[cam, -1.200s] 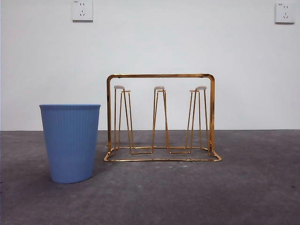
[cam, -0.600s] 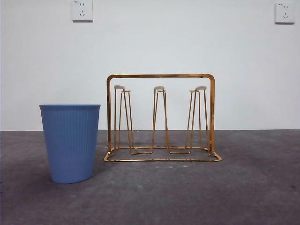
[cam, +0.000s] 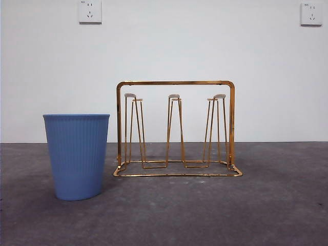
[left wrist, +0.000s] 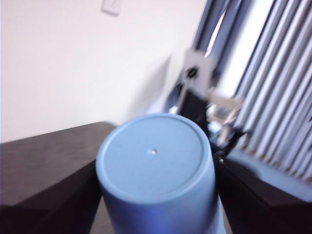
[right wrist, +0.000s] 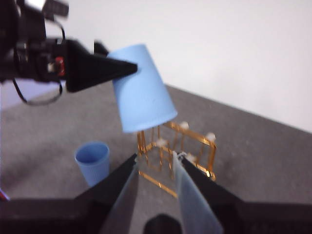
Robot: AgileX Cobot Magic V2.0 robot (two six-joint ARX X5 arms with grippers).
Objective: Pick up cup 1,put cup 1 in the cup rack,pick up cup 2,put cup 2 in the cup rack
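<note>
The grey tabletop point(cam: 277, 205) runs back to a white wall point(cam: 205, 46) that carries two sockets, one point(cam: 90, 11) high on the front view's left and one point(cam: 311, 13) high on its right. The cup rack point(cam: 176, 128), gold wire with an arched frame and upright hairpin prongs, stands on the tabletop near the middle of the front view; nothing hangs on its prongs. Just beside it on that view's left, nearer the camera and apart from it, a ribbed blue cup point(cam: 77, 156) stands upright, mouth up, on the tabletop. A second blue cup point(right wrist: 143, 87) is off the surface: the left tool point(right wrist: 124, 68) is clamped on its wall and holds it upside down and tilted, its open mouth toward the rack's prongs, in the air above the rack. The left wrist view shows this cup's round base point(left wrist: 153, 151) facing the camera between the two dark jaws, with striped curtains point(left wrist: 278, 83) blurred behind. The right tool point(right wrist: 156, 161) is at about the same height, held back from the rack, its pale fingers point(right wrist: 187, 195) parted with nothing between them.
</note>
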